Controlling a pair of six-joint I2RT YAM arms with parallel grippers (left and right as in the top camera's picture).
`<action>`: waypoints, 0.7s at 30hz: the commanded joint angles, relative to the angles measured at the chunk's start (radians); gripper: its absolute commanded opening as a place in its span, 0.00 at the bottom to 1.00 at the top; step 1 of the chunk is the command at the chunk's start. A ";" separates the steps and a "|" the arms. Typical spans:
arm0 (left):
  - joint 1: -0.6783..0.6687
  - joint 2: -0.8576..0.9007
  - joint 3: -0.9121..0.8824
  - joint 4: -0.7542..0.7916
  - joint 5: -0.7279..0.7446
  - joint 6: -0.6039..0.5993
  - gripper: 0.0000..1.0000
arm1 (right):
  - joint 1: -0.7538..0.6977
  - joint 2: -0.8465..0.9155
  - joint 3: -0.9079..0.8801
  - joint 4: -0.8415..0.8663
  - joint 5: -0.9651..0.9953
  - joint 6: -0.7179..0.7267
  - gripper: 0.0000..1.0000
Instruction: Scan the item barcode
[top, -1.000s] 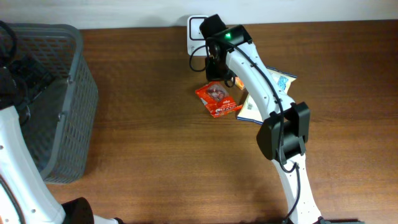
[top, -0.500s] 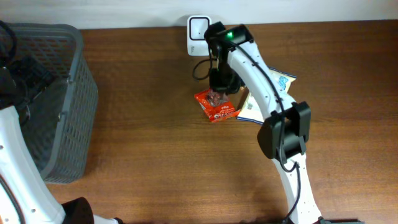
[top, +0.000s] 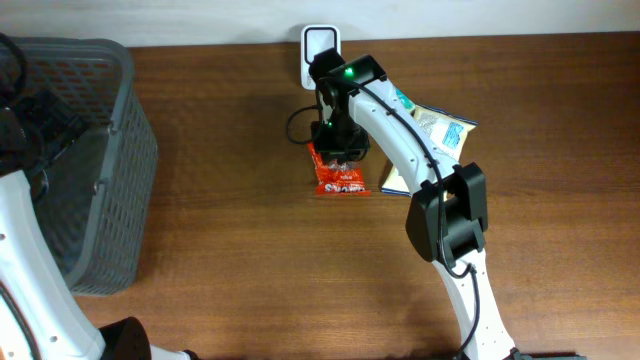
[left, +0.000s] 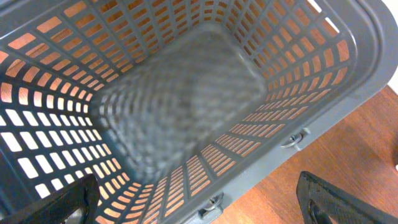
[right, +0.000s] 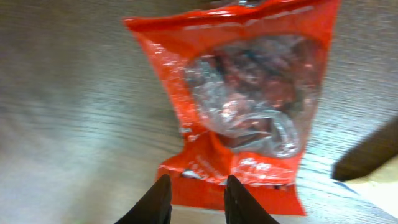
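Since a second ago the right arm (top: 400, 115) has swung left. It took the red bag (top: 341, 176) with it, away from the other packets (top: 447, 130). The bag now is still tilted up at the right gripper.

Far to the left of the right jaws stands the basket (top: 100, 60). The left gripper (left: 208, 200) hangs right over it with its jaws wide and nothing in them. I think it waits there because scanned things go in the basket.

The packets lie to the right of the right jaws, partly under the arm. The red bag lies just past the tips of the right gripper (right: 196, 200), touching the table. Those jaws are only a little apart, and I cannot see them pinching the bag. It looks like they are letting go. The bag may sit alone so it is easy to grab again. No barcode shows on its top side, so it may need a flip.

The scanner (top: 320, 43) stands near, just behind the right jaws, at the table's back edge.
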 joint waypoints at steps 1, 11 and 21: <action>0.002 -0.005 0.003 -0.001 -0.004 -0.012 0.99 | 0.000 0.002 -0.034 0.013 0.106 -0.009 0.28; 0.002 -0.005 0.003 -0.001 -0.004 -0.012 0.99 | -0.076 0.000 0.101 -0.028 0.103 -0.003 0.79; 0.002 -0.005 0.003 -0.001 -0.004 -0.012 0.99 | -0.146 0.002 -0.301 0.275 -0.334 -0.161 0.86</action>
